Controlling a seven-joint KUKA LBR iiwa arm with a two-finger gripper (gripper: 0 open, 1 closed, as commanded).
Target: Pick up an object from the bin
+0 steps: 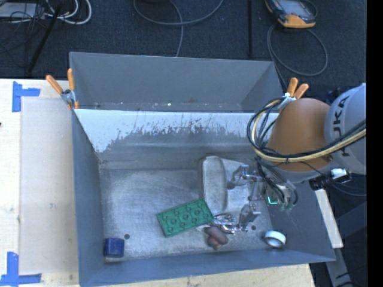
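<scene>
**Grey bin [84, 178] seen from above; my arm enters over its right wall.** My fingers [245, 217] hang low over the floor, toward the near right corner. I cannot tell whether they are spread or pressed together.

- **Nearest thing:** a small shiny metal piece [224, 221] lies on the floor just beside the fingers, on the left-wall side.
- **Close by:** a brown lump [215, 237] lies just beyond the metal piece, toward the near edge.
- **Further toward the left wall:** a green studded plate [184, 217] lies flat, its long axis running obliquely from near-left to far-right. Its far-right end is the end closest to me.
- **Toward the far wall:** a pale grey oblong [213, 178] lies with its long axis running far to near.
- **Corners:** a white ring [274, 238] lies by the near right corner. A blue cube [114, 247] sits in the near left corner, well apart.

In my judgement, the coming move turns on a short shift toward the left wall.
</scene>
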